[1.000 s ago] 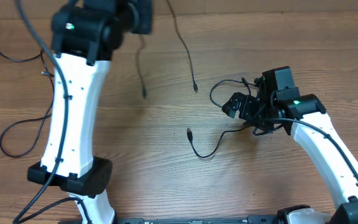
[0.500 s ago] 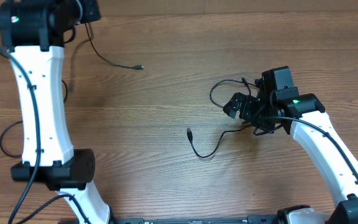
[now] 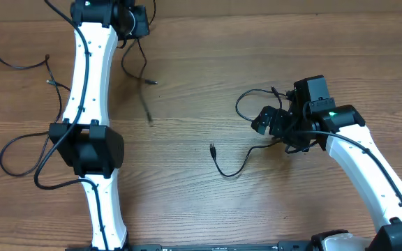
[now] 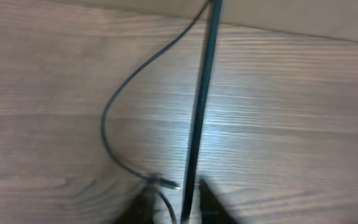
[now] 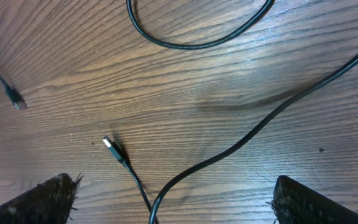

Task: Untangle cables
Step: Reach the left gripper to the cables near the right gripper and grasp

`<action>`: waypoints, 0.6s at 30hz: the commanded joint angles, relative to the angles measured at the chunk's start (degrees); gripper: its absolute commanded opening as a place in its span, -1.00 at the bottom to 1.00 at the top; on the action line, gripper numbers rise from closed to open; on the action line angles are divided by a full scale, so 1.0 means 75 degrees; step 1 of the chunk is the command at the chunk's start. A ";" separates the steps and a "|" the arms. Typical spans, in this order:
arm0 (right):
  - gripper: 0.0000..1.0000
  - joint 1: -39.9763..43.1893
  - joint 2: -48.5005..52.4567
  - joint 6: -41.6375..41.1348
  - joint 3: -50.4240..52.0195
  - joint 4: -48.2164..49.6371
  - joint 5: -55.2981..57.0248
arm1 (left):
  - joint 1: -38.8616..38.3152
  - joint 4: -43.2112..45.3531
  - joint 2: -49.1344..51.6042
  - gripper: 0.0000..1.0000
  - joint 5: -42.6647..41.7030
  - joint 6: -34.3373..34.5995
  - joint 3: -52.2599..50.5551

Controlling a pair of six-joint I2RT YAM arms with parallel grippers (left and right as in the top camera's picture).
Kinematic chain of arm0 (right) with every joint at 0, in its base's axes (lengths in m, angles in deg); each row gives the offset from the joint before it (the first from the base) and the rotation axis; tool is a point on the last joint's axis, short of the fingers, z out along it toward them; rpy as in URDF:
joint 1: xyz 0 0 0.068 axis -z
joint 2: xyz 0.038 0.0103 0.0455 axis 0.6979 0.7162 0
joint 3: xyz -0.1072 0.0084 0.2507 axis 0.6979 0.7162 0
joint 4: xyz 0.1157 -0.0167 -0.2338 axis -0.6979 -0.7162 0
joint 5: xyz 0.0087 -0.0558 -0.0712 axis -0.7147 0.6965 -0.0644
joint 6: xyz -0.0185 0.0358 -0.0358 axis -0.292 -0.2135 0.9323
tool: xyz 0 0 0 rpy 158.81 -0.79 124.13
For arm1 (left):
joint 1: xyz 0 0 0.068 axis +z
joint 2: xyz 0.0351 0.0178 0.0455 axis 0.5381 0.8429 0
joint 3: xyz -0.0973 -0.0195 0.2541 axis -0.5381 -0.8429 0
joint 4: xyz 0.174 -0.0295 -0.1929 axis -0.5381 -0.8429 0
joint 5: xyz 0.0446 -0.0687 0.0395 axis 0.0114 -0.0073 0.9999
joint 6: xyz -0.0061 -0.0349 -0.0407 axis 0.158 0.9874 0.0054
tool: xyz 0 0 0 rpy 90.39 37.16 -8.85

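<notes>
The brown wood-grain table (image 3: 208, 77) carries everything. The right gripper (image 5: 176, 205) stands spread wide, with a thin black cable (image 5: 253, 134) lying between its fingers. The left gripper (image 4: 179, 202) straddles a second black cord (image 4: 197, 124); it has the cord up off the table and is just starting to open. More loose black strands (image 3: 16, 67) lie at the table's left side.

The flat wooden table (image 3: 187, 90) is warm mid-brown, streaked with darker grain lines. The thin flexible cables (image 5: 191, 45) lying on it are black, and one small plug tip (image 5: 107, 142) shines silvery. The long-shelled left arm (image 3: 89, 77) and right arm (image 3: 368, 174) are white with black joint housings. A tiny green light (image 3: 333, 113) glows at the right of the overhead frame. The right gripper (image 5: 173, 202) has black, fuzzy-edged fingertips (image 5: 42, 202) in the lower corners
</notes>
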 commanded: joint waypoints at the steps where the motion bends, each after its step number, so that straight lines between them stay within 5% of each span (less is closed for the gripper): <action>1: 1.00 -0.0029 0.0017 0.0003 0.0015 0.0061 0.0085 | 0.0015 -0.0119 0.0099 0.04 0.1174 0.0682 -0.0006; 3: 1.00 -0.0029 0.0017 0.0003 0.0015 0.0050 0.0082 | 0.0017 -0.0195 0.0012 1.00 0.1533 0.0877 -0.0003; 12: 1.00 -0.0029 0.0015 -0.0388 0.0015 0.0289 0.0079 | 0.0009 -0.1055 -0.1250 0.99 0.1405 0.1568 -0.0003; 18: 1.00 -0.0015 -0.0350 -0.0953 0.0012 0.0315 -0.0207 | -0.0119 -0.1306 -0.1999 0.99 -0.0638 0.1445 -0.0003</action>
